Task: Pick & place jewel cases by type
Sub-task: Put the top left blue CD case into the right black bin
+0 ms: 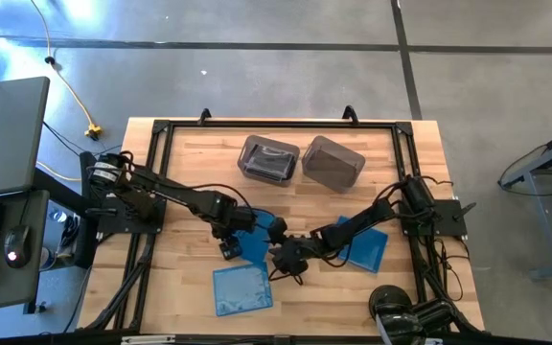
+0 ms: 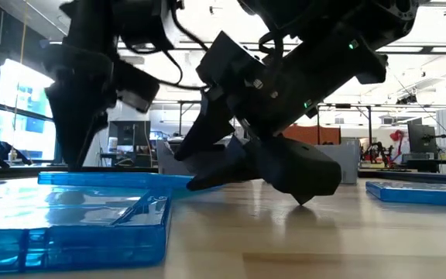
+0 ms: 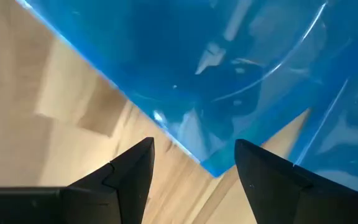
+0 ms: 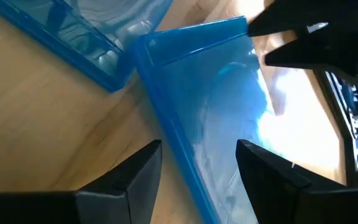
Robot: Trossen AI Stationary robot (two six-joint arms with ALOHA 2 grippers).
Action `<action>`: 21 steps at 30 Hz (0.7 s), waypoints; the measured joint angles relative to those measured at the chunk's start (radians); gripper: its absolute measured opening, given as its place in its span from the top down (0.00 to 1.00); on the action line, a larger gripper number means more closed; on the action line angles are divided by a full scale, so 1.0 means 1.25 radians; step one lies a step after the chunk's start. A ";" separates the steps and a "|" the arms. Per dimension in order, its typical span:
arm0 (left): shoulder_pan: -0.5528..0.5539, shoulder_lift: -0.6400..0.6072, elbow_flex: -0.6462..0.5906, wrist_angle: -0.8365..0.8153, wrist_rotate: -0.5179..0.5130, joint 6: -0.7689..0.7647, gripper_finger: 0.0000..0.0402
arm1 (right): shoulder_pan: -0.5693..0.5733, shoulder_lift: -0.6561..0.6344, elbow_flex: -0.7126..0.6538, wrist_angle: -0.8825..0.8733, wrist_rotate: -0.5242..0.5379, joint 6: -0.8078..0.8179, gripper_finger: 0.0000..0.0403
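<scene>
A blue jewel case (image 1: 262,233) lies flat on the table's middle, between my two grippers. My left gripper (image 1: 230,247) points down, open, over its near-left corner (image 3: 213,163), with a finger on either side and clear of it. My right gripper (image 1: 281,264) slants down from the right, open, with one side edge of this case (image 4: 179,162) running between its fingers. A second blue case (image 1: 242,287) lies flat near the front edge, and a third (image 1: 370,247) lies flat under the right arm. My left gripper touches nothing. My right gripper has the case's side edge (image 4: 185,177) between its open fingers, one finger (image 4: 260,168) over the case's top and the other (image 4: 135,168) over bare wood; I cannot tell whether either finger touches the case.
Two translucent grey bins (image 1: 268,158) (image 1: 333,163) stand side by side at the far middle; the left one holds something dark. A black frame (image 1: 161,129) runs around the tabletop. Bare wood shows at the near right and far left.
</scene>
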 joint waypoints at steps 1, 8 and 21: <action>0.000 0.000 -0.017 0.033 0.011 0.000 0.45 | -0.003 0.000 0.000 -0.002 -0.001 -0.005 0.49; 0.000 -0.003 -0.100 0.169 0.087 -0.021 0.45 | -0.020 0.000 0.000 -0.005 -0.080 -0.054 0.49; 0.017 0.002 -0.079 0.278 0.125 0.061 0.45 | -0.044 0.000 -0.002 0.007 -0.012 -0.157 0.50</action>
